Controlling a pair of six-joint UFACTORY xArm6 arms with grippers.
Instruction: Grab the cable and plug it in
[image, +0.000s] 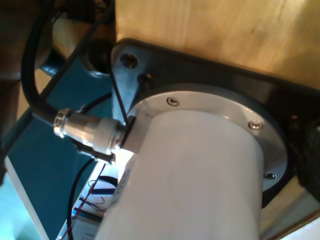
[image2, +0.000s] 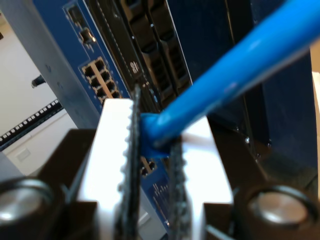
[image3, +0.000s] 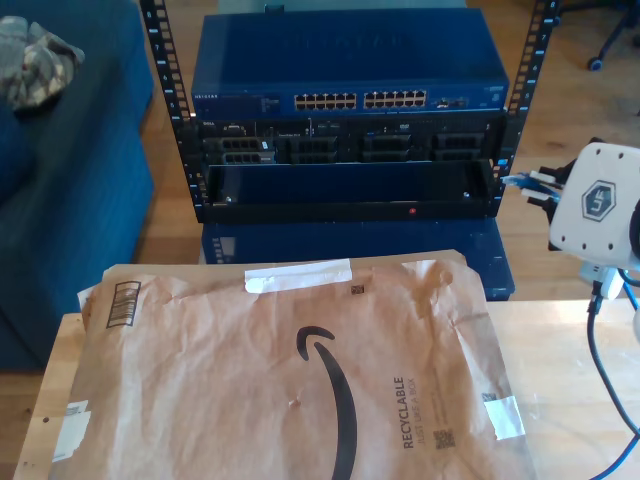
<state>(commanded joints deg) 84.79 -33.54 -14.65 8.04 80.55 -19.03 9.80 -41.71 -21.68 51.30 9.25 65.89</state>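
The thin bright blue cable (image2: 240, 75) runs between the toothed fingers (image2: 117, 150) of my second gripper (image2: 152, 145), which is shut on it close to its end. Just beyond the jaws is the blue network switch (image2: 75, 65) with its block of ports (image2: 97, 77). In the exterior view my second gripper (image3: 522, 185) hovers at the rack's right post, level with the black units under the switch (image3: 350, 70). The cable (image3: 594, 330) trails down from it along the exterior view's right edge. The plug itself sticks out past the fingertips.
A large brown paper mailer (image3: 290, 370) covers the wooden table (image3: 580, 340) in front of the rack (image3: 350, 190). A dark blue sofa (image3: 70, 180) stands on the exterior view's left. The first wrist view faces a white arm base (image: 200, 170), its black mounting plate (image: 235, 75) and a metal connector (image: 92, 132).
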